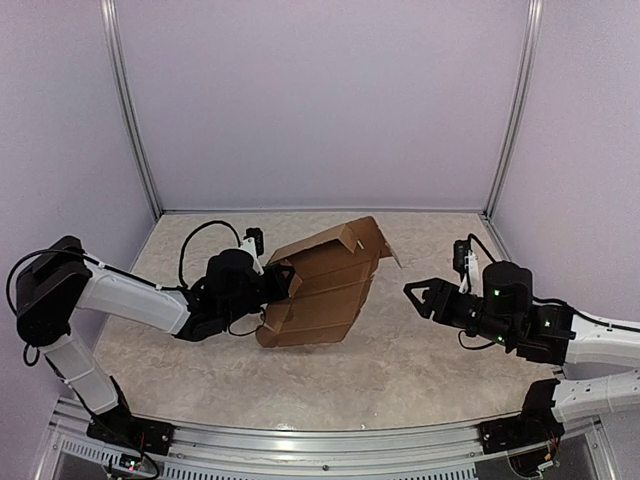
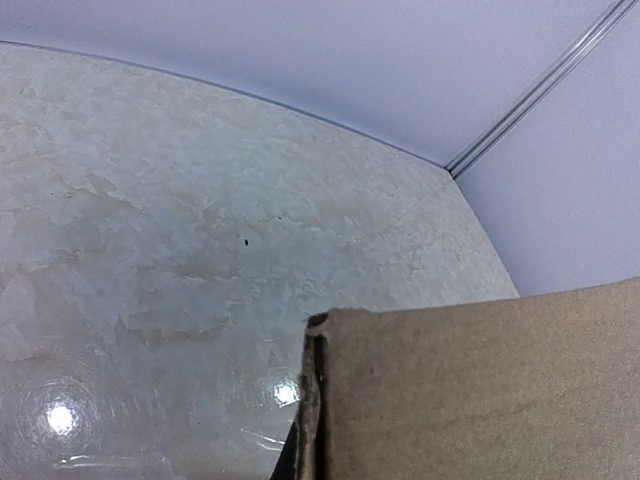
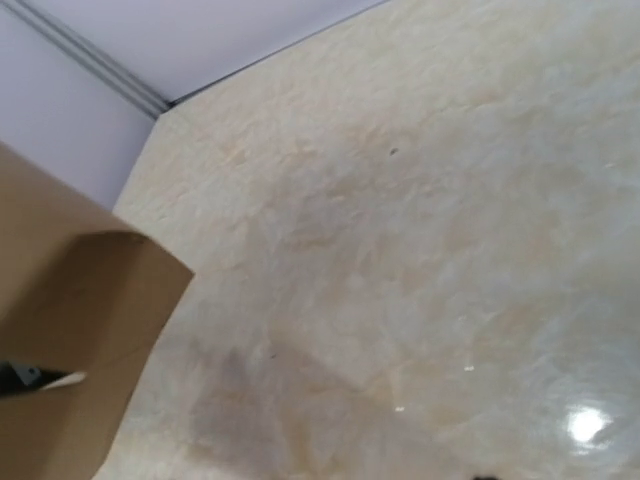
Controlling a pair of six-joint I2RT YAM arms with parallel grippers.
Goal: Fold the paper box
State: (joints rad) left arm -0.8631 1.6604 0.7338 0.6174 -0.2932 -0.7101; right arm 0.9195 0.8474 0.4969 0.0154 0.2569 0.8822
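The paper box [image 1: 325, 290] is held part-folded over the middle of the counter [image 1: 420, 375]. Its long axis slants from its near left corner to a far right flap. Its inner folds are hard to make out, and both wrist views crop it to a plain brown panel, with the fingers out of frame. The left arm reaches in low from the box's left, its left pincer [image 1: 287, 281] closed tight on the box's left edge. To the box's right and apart from it, the right pincer [image 1: 416, 298] has its jaws spread and holds nothing.

place: robot lab booth | signs: plain lilac walls [image 1: 320, 100], aluminium rails [image 1: 131, 120], marbled tabletop [image 1: 400, 370]
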